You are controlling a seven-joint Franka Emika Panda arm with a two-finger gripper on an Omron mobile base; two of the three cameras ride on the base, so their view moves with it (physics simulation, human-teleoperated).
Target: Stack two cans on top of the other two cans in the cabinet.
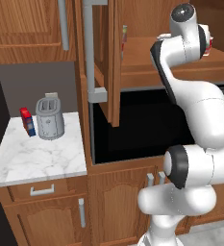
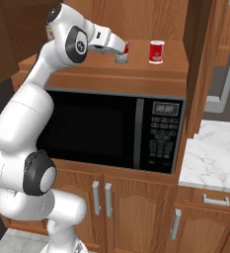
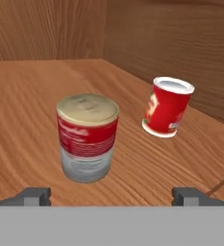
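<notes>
Red cans on the wooden cabinet shelf, gripper spread wide before the nearer one.

Left base view: the arm reaches to the upper right into the open cabinet. Right base view: at top centre the gripper sits at a grey-bottomed can; a red can stands just right. Hand view: the grey-bottomed can stands centre, just above the parted fingertips; the red can is upper right, apart.
</notes>
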